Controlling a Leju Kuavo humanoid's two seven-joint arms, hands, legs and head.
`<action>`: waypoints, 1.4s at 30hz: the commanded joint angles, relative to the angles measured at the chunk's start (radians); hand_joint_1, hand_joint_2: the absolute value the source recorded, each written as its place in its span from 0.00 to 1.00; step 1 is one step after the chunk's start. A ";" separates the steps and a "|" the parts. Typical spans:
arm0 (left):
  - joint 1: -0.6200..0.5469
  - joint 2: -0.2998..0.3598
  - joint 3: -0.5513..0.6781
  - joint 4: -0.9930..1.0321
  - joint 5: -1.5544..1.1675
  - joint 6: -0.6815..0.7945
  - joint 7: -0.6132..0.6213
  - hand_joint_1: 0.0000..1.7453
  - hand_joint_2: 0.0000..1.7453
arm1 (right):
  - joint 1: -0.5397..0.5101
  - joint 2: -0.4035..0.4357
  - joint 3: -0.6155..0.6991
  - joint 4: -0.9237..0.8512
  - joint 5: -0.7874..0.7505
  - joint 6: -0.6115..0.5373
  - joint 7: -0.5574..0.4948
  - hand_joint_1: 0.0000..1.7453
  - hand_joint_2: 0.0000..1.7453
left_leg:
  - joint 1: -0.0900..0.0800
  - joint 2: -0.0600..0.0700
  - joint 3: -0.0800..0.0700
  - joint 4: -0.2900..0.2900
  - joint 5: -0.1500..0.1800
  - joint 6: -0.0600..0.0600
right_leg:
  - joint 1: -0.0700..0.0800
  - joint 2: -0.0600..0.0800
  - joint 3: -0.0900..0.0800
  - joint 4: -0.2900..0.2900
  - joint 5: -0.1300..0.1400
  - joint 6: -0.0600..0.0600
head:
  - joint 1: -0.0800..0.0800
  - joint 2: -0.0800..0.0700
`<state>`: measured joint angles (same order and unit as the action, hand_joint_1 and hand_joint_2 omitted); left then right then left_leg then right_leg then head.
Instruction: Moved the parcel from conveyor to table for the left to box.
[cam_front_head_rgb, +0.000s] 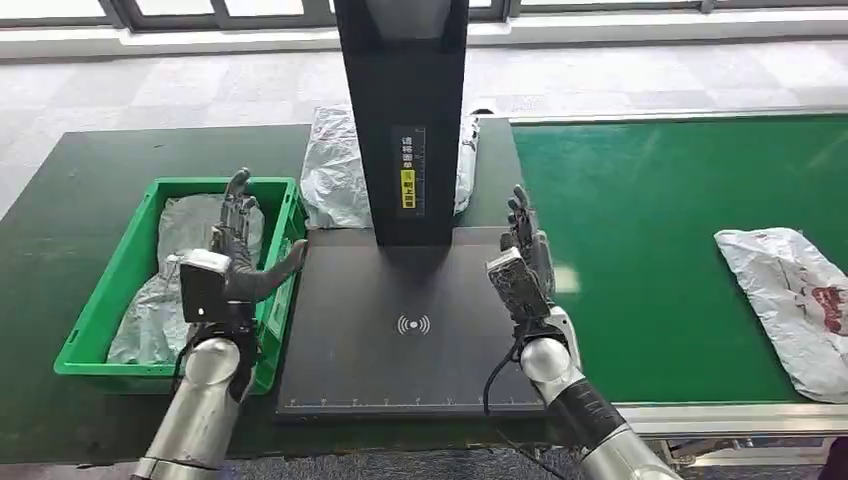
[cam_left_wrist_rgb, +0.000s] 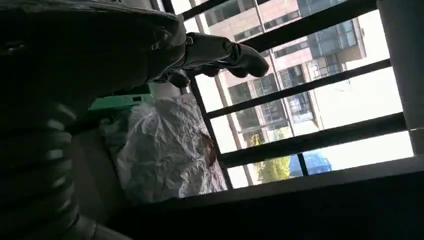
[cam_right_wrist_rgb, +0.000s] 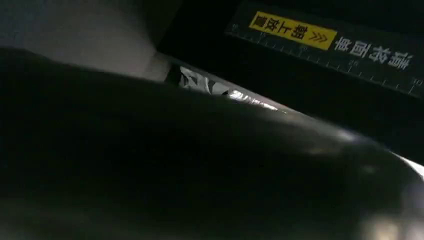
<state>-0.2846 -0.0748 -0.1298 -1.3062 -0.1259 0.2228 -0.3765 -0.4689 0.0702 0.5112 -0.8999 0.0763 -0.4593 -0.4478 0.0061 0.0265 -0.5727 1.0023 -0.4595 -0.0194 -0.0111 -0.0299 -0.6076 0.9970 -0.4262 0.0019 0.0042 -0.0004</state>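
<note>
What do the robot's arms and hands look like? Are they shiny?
Yes, shiny! Both arms are smooth silver tubes. The left hand has dark grey fingers, a thick grey thumb and a black boxy wrist with a pale cap. The right hand has dark fingers too, a silvery-grey back plate, and a black cable looping by its wrist.

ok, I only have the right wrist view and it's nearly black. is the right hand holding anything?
Observer: No. In the head view the right hand is open and empty, raised over the scan plate's right edge.
Operator: Any parcel on the belt?
Observer: Yes, one white parcel lies on the green conveyor, to the right of that hand, untouched.
Operator: Left hand?
Observer: The left hand is open too, over the green crate's right wall; a grey parcel lies inside.
</note>
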 joint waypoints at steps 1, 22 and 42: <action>-0.123 -0.081 -0.116 0.190 -0.024 0.111 -0.014 0.00 1.00 | -0.003 0.030 0.055 -0.006 0.050 -0.033 0.038 0.00 1.00 | 0.001 -0.006 0.001 -0.001 0.001 0.000 | 0.001 -0.001 0.002 -0.001 -0.001 -0.001 | 0.000 0.000; -0.193 -0.173 -0.086 0.414 0.029 0.256 -0.156 0.00 1.00 | -0.010 0.072 0.034 0.002 0.038 -0.046 0.000 0.00 1.00 | 0.000 -0.003 0.001 0.000 0.000 0.001 | 0.001 0.001 0.001 -0.001 0.000 0.000 | 0.000 0.000; -0.243 -0.153 -0.135 0.384 -0.051 0.188 -0.049 0.00 1.00 | 0.014 0.049 -0.063 0.038 0.098 -0.191 -0.004 0.00 0.00 | -0.001 -0.001 0.003 -0.003 0.000 0.000 | 0.000 0.002 0.002 -0.002 0.000 0.000 | 0.000 0.000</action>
<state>-0.6001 -0.2831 -0.2403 -0.8892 -0.1549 0.4311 -0.4543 -0.4695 0.1549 0.5230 -0.8804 0.1374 -0.6181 -0.4799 0.0053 0.0265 -0.5727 1.0024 -0.4591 -0.0198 -0.0106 -0.0296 -0.6082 0.9975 -0.4256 0.0021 0.0042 -0.0004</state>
